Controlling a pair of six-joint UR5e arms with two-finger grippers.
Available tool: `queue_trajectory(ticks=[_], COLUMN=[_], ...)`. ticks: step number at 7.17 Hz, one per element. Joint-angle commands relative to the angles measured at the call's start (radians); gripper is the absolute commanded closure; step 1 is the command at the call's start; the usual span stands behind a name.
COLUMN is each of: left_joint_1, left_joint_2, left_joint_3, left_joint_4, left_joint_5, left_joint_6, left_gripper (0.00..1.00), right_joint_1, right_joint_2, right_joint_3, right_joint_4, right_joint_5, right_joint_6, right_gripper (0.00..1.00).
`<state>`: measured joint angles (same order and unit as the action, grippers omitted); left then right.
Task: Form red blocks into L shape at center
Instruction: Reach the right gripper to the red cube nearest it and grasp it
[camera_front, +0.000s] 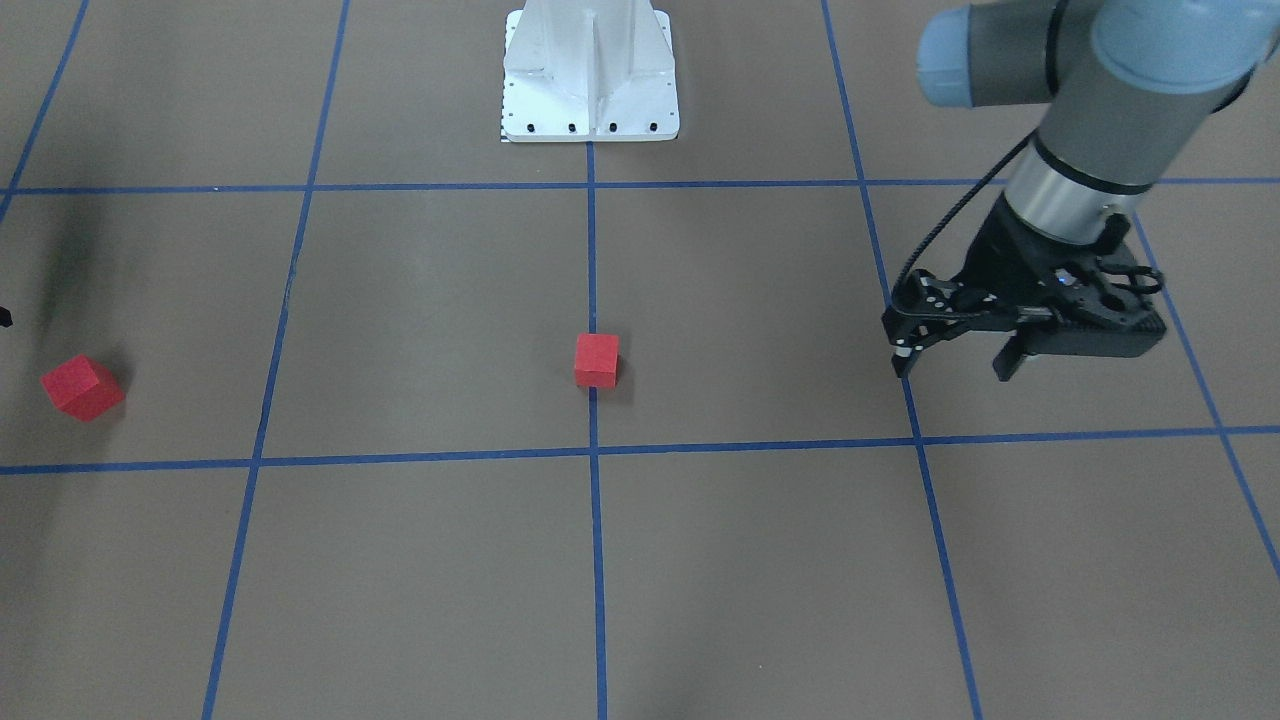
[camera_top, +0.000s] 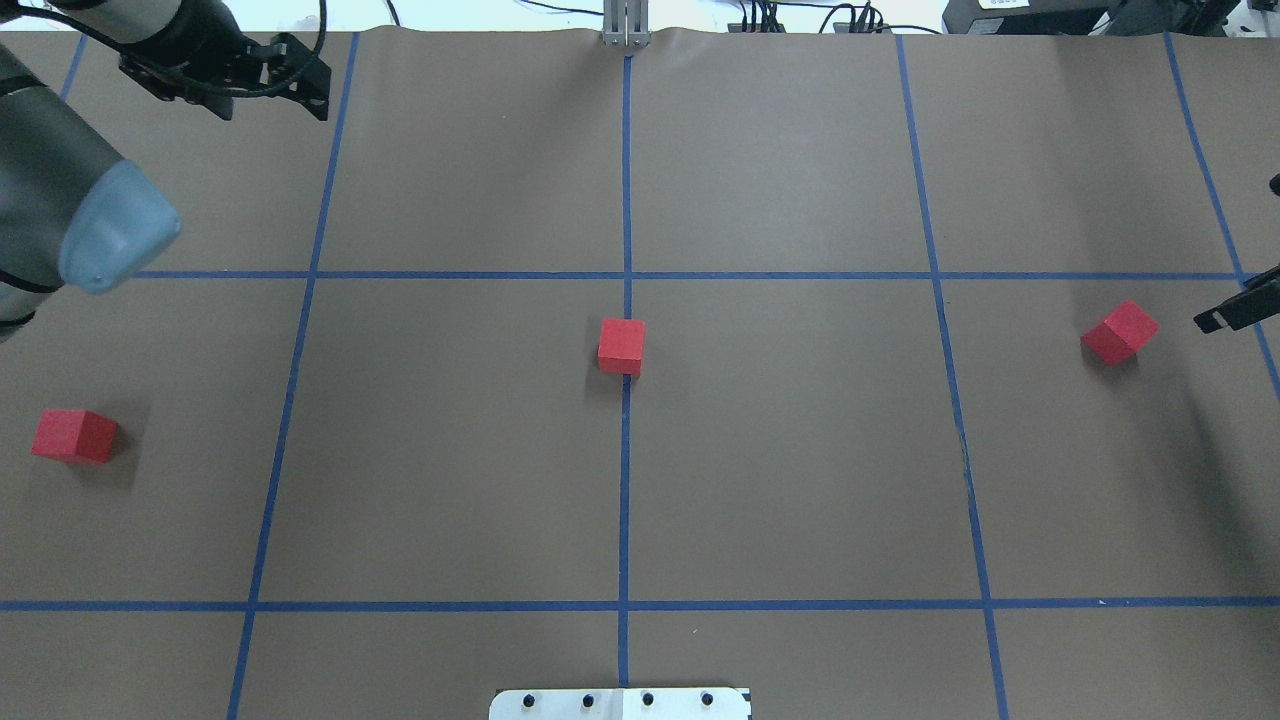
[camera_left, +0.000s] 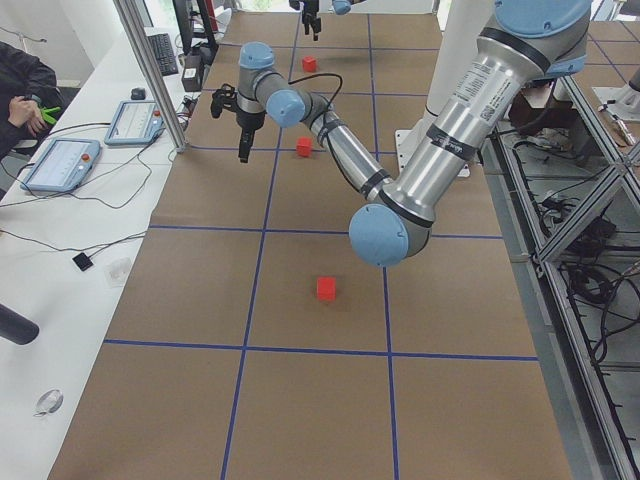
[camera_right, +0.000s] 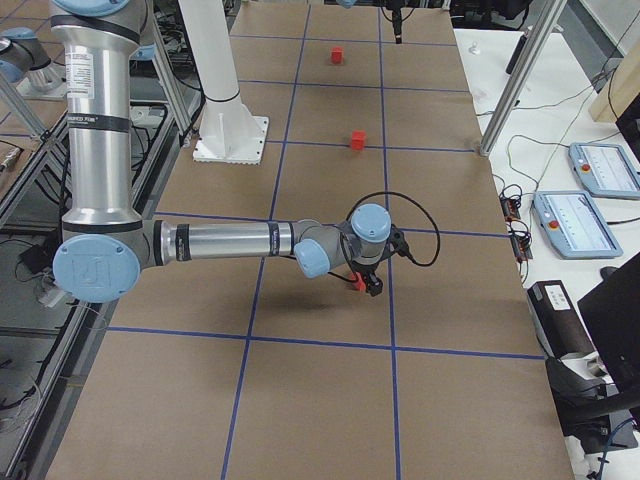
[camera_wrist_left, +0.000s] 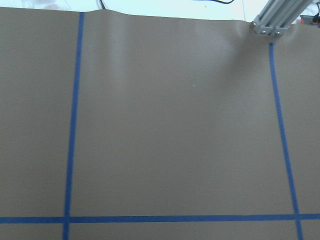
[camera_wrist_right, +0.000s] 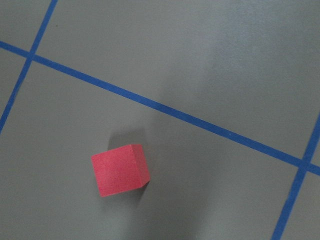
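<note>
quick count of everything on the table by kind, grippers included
red blocks: 3
grippers: 2 (left gripper, right gripper)
white base: 1
total: 6

right gripper (camera_top: 1236, 309) chopped by overhead's right edge, only black tip showing, jaw state unreadable. right-side view: it partly covers red block (camera_right: 356, 284). white base (camera_top: 620, 703) cropped at bottom.
</note>
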<state>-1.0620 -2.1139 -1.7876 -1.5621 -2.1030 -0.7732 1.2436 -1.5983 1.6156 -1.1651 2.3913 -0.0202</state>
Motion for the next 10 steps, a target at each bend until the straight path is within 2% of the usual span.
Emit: queue_trajectory(ticks=[1,4,9,10], left_joint_1=[-0.036,-0.036,-0.036,-0.036], left_joint_2=[0.063,0.077,0.087,0.087], left_joint_3=[-0.013,-0.012,-0.012,-0.012], left_joint_4=[-0.006,-0.019,-0.023,-0.023], left_joint_5=[-0.014,-0.012,-0.012,-0.012], left_joint_6=[0.097,0.112,0.114,0.112], left_gripper=[0.0,0.0,0.0,0.0], right_joint_1=[-0.076,-0.116,-0.17,-0.17], right_joint_2=[0.014,0.079,0.098,0.098], right_joint_3=[-0.012,-0.101,-0.129,-0.131], right_joint_4=[0.021,0.019,0.019,0.018], right_joint_5=[-0.064,-0.066,-0.089,-0.089], right_joint_6=[0.006,0.009,0.009,0.011], right_gripper=[0.01,0.01,0.01,0.05])
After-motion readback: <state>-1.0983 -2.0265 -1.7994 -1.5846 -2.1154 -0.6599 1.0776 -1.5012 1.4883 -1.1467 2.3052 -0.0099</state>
